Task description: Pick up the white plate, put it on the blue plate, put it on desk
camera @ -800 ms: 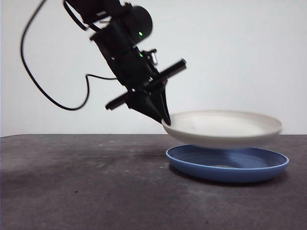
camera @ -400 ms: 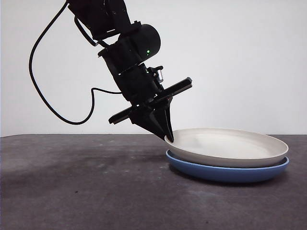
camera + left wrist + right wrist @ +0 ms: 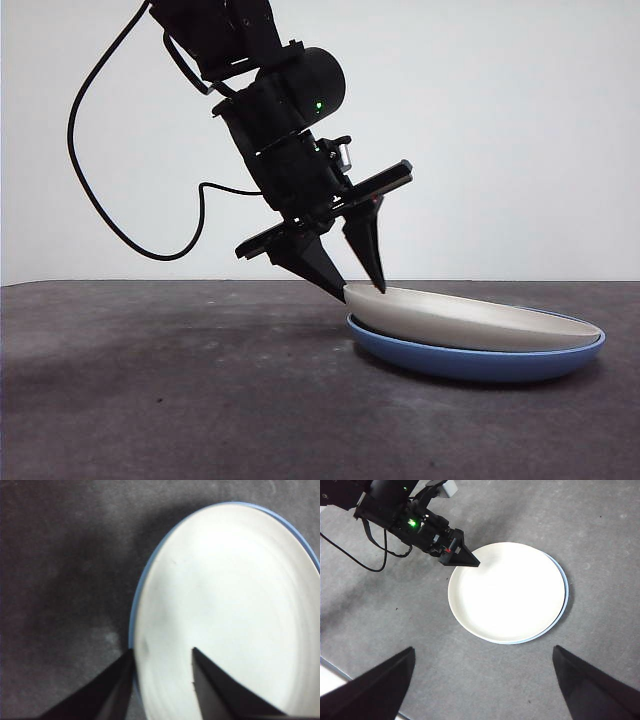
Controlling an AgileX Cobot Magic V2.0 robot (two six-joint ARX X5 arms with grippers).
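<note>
Released, left end effector (image 3: 358, 284) now gapes narrowly astride white plate (image 3: 470, 322) resting on blue plate (image 3: 480, 362).

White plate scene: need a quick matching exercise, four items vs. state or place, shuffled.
Items:
1. white plate
2. blue plate
3. left gripper
4. right gripper

States:
A. lies directly on the desk
B. open, high above the stack, away from it
C. sits inside the other plate, tilted
D. open, jaws either side of the white rim

Pairs: 1-C, 2-A, 3-D, 4-B
</note>
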